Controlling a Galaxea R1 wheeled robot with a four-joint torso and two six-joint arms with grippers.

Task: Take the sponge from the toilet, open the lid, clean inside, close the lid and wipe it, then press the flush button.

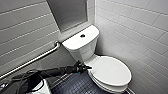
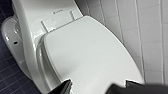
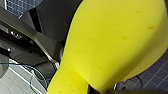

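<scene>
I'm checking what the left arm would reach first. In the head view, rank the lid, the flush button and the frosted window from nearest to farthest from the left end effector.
1. The lid, right beside the left end effector, down on the bowl.
2. The flush button, up on the tank top behind.
3. The frosted window, on the wall above the tank.

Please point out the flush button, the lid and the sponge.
flush button (image 1: pixel 82 35), head view, centre of the dark button.
lid (image 1: pixel 110 70), head view, middle of its top surface.
sponge (image 3: pixel 112 42), right wrist view, its broad yellow face.
</scene>
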